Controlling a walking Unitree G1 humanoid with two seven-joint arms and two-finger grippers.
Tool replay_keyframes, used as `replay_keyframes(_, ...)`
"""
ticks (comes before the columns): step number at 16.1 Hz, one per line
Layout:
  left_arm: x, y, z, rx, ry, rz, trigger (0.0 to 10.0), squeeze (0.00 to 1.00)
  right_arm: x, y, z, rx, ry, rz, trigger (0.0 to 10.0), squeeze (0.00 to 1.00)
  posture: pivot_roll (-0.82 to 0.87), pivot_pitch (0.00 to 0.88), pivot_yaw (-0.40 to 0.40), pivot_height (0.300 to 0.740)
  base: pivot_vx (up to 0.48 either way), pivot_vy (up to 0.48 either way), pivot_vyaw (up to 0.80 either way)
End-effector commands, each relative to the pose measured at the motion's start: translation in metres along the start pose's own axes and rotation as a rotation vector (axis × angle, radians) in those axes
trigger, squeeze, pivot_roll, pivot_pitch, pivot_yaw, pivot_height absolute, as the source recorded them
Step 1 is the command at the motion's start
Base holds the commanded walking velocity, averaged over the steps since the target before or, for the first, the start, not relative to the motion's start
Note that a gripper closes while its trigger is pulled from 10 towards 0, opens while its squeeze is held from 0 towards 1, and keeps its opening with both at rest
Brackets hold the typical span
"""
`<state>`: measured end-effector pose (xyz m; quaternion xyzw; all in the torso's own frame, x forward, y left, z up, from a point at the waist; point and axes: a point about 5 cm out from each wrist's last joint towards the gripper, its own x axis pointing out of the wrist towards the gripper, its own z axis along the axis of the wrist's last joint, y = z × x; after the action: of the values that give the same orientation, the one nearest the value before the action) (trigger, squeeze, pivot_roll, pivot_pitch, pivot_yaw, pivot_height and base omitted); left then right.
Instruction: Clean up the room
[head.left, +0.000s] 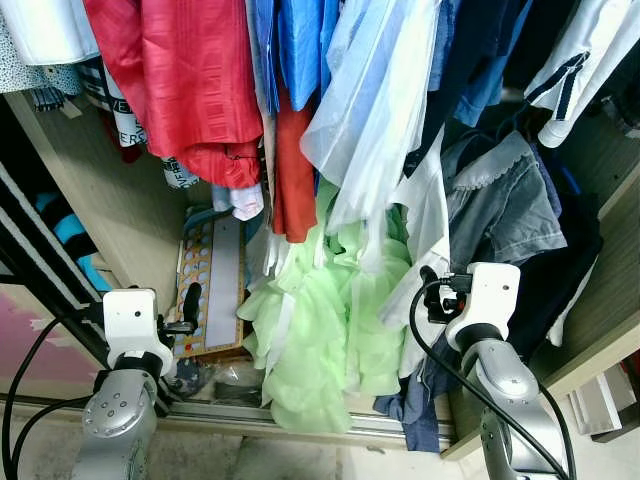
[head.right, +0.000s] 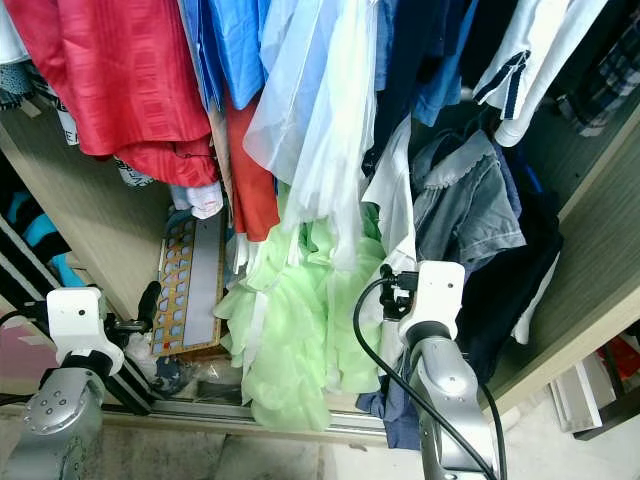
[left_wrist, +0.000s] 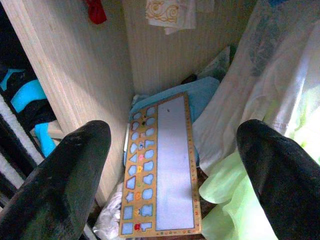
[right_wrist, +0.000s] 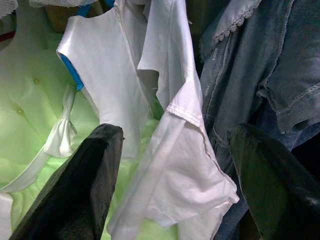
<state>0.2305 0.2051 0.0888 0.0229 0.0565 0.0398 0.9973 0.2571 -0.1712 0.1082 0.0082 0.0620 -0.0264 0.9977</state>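
Wardrobe (head.left: 120, 200) stands crammed; I hold both grippers (left_wrist: 170, 165) (right_wrist: 170, 165) raised, fingers wide, left aiming at the shape puzzle board (left_wrist: 162, 170) wedged below.

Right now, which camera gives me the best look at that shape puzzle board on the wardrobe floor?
The left wrist view: the puzzle board lies almost whole between the open left gripper fingers, cut-outs clear. Both eye views show it smaller, its lower edge in plain view. The right wrist view faces hanging clothes.

Puzzle board (head.left: 212, 290) on wardrobe floor, left of hanging dress (head.left: 320, 330), perhaps atop a cushion.
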Motion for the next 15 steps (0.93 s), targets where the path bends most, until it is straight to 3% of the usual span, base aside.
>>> replay_keyframes(1, 0.000, 0.001, -0.001, 0.007, 0.003, 0.004, 10.0, 0.00, 0.001, -0.001, -0.001, -0.006, 0.011, -0.007, 10.0, 0.00, -0.07, 0.000, -0.014, 0.740, 0.000, 0.000, 0.00)
replay_keyframes(2, 0.000, 0.001, -0.001, 0.007, 0.003, 0.004, 10.0, 0.00, 0.001, -0.001, -0.001, -0.006, 0.011, -0.007, 10.0, 0.00, -0.07, 0.000, -0.014, 0.740, 0.000, 0.000, 0.00)
replay_keyframes(4, 0.000, 0.005, -0.002, -0.056, -0.103, 0.002, 10.0, 0.00, 0.016, 0.015, 0.006, -0.043, -0.138, 0.095, 10.0, 0.00, -0.04, 0.000, -0.033, 0.740, 0.000, 0.000, 0.00)
replay_keyframes(7, 0.004, -0.001, 0.009, -0.063, -0.155, 0.006, 10.0, 0.00, 0.017, 0.017, 0.008, -0.044, -0.154, 0.120, 10.0, 0.00, -0.03, 0.000, -0.037, 0.740, 0.000, 0.000, 0.00)
replay_keyframes(12, 0.004, 0.001, 0.006, -0.052, -0.172, 0.018, 10.0, 0.00, 0.019, 0.017, 0.003, -0.050, -0.160, 0.129, 10.0, 0.00, -0.04, 0.000, -0.040, 0.740, 0.000, 0.000, 0.00)
replay_keyframes(15, 0.004, 0.001, 0.006, -0.060, -0.167, 0.022, 10.0, 0.00, 0.020, 0.018, 0.005, -0.162, -0.170, 0.125, 10.0, 0.00, -0.04, 0.000, -0.044, 0.740, 0.000, 0.000, 0.47)
